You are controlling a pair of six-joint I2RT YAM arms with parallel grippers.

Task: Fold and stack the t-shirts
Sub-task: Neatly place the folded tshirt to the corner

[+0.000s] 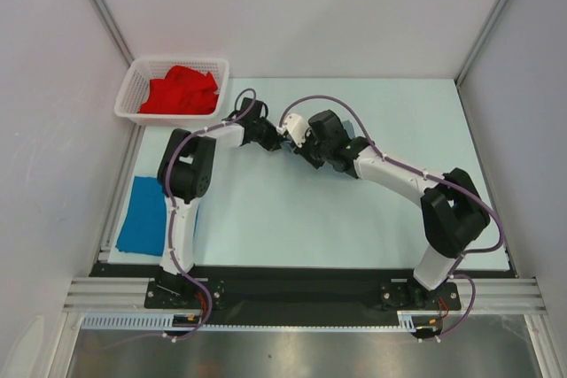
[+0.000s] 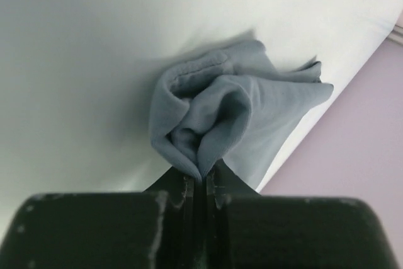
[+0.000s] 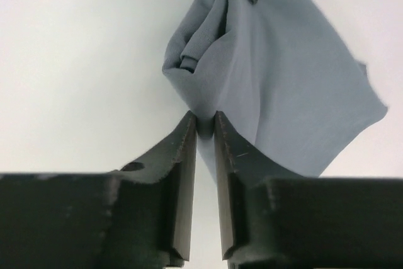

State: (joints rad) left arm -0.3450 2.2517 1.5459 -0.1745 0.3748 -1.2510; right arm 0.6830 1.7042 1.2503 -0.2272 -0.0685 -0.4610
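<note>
Toward the back middle of the pale table (image 1: 354, 219), the left gripper (image 2: 203, 181) and right gripper (image 3: 205, 124) meet, the left pinched tight on a fold of the bunched slate grey t-shirt (image 2: 233, 111), the right opening to let go of it. From above, the arms hide it. The red t-shirt (image 1: 182, 90) fills the white basket (image 1: 130, 93), and the blue t-shirt (image 1: 142, 216) lies at the table's left edge.

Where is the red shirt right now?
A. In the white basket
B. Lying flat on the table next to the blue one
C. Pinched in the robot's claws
A: the red t-shirt lies bunched up inside the white basket. The left claw pinches the grey t-shirt instead, and the right claw is letting go of it.
</note>
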